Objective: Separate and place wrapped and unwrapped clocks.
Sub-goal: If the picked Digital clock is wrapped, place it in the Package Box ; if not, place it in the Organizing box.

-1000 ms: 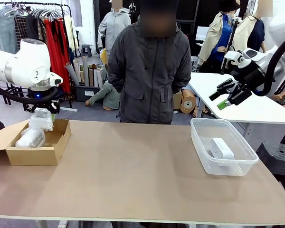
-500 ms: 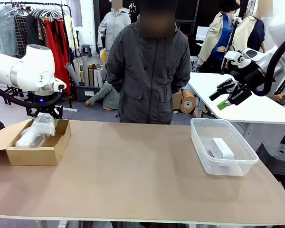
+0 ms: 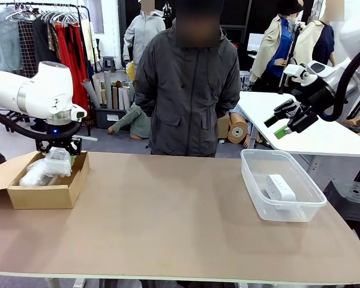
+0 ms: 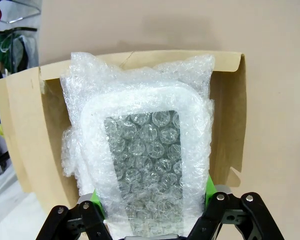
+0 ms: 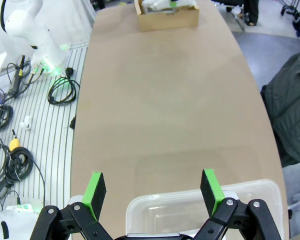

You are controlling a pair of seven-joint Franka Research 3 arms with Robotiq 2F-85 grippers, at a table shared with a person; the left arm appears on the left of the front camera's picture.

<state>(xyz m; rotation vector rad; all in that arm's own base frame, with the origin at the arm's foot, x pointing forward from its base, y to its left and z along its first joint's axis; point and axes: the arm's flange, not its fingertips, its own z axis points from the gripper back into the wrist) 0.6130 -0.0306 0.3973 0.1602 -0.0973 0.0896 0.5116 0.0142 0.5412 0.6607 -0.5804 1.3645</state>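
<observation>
Gripping flat bubble-wrapped clock (image 4: 145, 165) over cardboard box (image 3: 69, 186) at left of frame, left gripper (image 3: 59, 150) clamped on it, right gripper (image 3: 288, 123) apart at upper right, bare clock (image 3: 279, 187) in clear tub (image 3: 252, 180) on bench (image 3: 168, 222).

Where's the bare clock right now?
Front view: the bare clock lies inside the clear plastic tub on the table's right side, below the raised right gripper.

Clothes rack (image 3: 42, 24) behind brown table (image 3: 168, 228)

I count two wrapped clocks (image 3: 48, 168) in one cardboard box (image 3: 45, 195) at nine o'clock, one bare clock (image 3: 280, 187) in one clear bin (image 3: 252, 180) at three o'clock.
</observation>
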